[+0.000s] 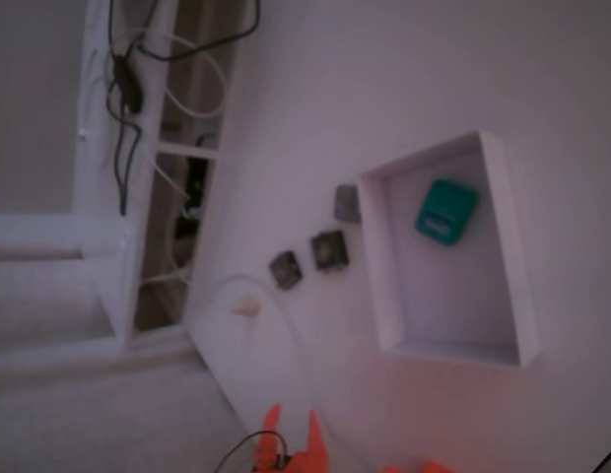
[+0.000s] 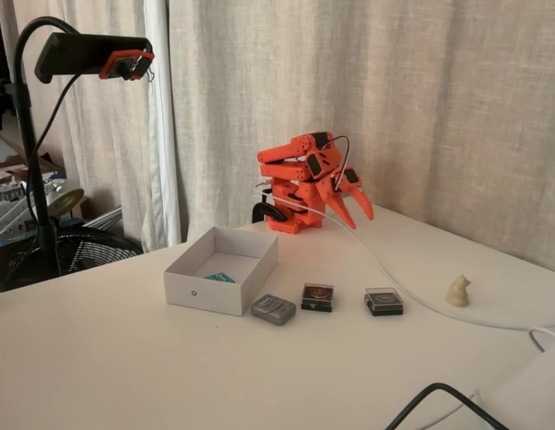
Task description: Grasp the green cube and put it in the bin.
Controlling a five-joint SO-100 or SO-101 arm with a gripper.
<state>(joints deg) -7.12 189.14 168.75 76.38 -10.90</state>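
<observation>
Item 1: gripper [image 2: 355, 208], orange, 2 fingers. The arm sits folded at the rear of the white table [image 2: 125, 358], against the curtain [image 2: 421, 98]. Jaws point down and hang apart a modest way, with nothing between them; the tips stand above the table surface. In a fixed view from above, only the 2 orange tips [image 1: 291, 426] show at the lower edge, likewise apart and empty.

Item 2: green cube [image 1: 446, 211], teal, with a lighter mark on its upper face. It lies inside the bin [image 1: 517, 266], on the floor near one end wall, well apart from the jaws. In the side fixed view only a sliver of it [image 2: 220, 278] shows over the bin [image 2: 206, 294] wall.

Item 3: 3 dark small blocks in a row on the table, between the jaws and the bin side: one [image 2: 274, 309] just beside the bin wall, a second [image 2: 317, 296], a third [image 2: 384, 301] nearest below the jaws.

Item 4: small cream figurine [image 2: 457, 291], farther out from the jaws, away from the bin.

Item 5: white cable [image 2: 412, 291], running from the arm across the table.

Item 6: camera [image 2: 125, 63] on a black gooseneck stand.
</observation>
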